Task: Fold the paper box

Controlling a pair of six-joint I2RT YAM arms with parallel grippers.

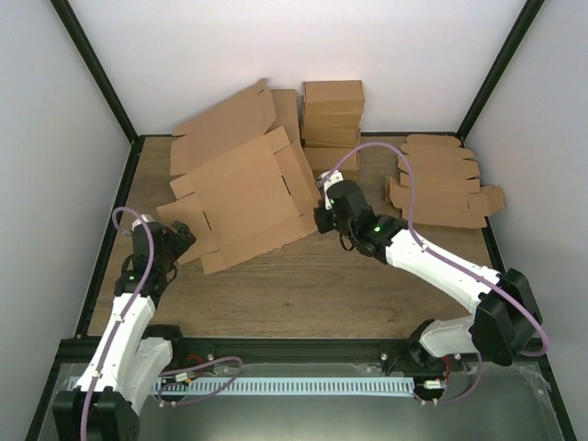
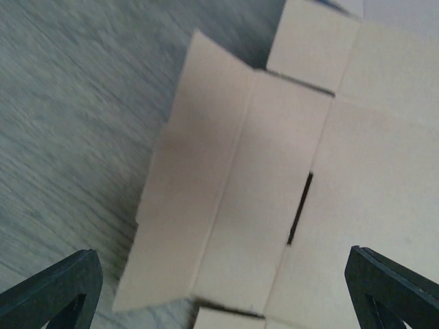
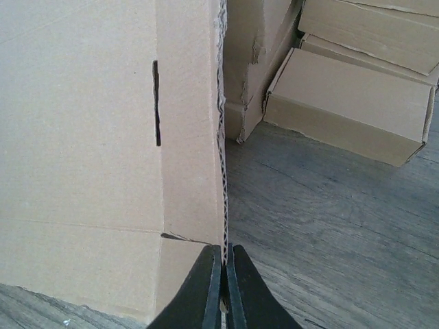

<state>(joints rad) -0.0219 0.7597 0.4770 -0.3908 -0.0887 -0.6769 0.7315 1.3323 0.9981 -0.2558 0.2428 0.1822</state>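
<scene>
Wooden table (image 1: 303,294) had the box (image 1: 248,197) lying left of centre. Right gripper (image 3: 224,277) pinched its right edge, probably to raise that flap; left gripper (image 1: 181,237) hung wide open, empty, over the opposite flap.

I see the paper box (image 1: 243,197) spread open on the table (image 1: 303,294), my right claw (image 1: 322,218) at its right edge, my left claw (image 1: 186,236) by its near-left corner.
</scene>
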